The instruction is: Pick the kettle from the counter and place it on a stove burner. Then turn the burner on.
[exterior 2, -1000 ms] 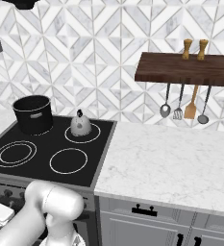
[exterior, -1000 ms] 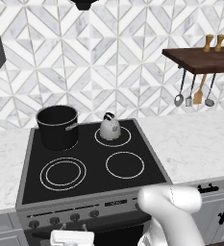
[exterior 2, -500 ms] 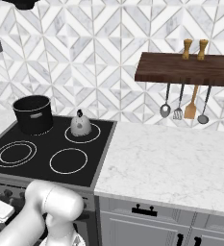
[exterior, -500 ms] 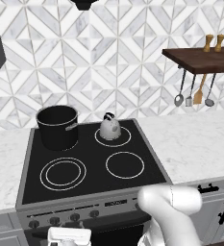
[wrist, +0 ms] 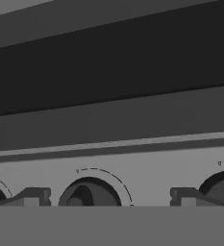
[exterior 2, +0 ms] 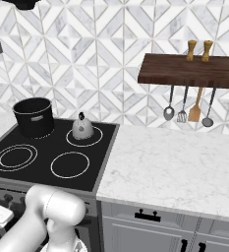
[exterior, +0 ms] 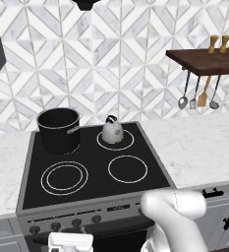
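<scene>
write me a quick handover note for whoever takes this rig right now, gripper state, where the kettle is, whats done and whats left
Gripper: low at the stove's front panel, fingertips either side of a control knob, open, not yet closed on it.
Kettle: upright on the back right stove burner, beside the black pot, off the counter.
Done: kettle placed.
Left: grip and turn the knob; no burner glows yet.

small egg-shaped pale grey kettle: smooth, satin | black glass cooktop: glossy | big black cylindrical pot at 9 o'clock: matt metal | white marble-look counter: polished | dark shelf: wood
</scene>
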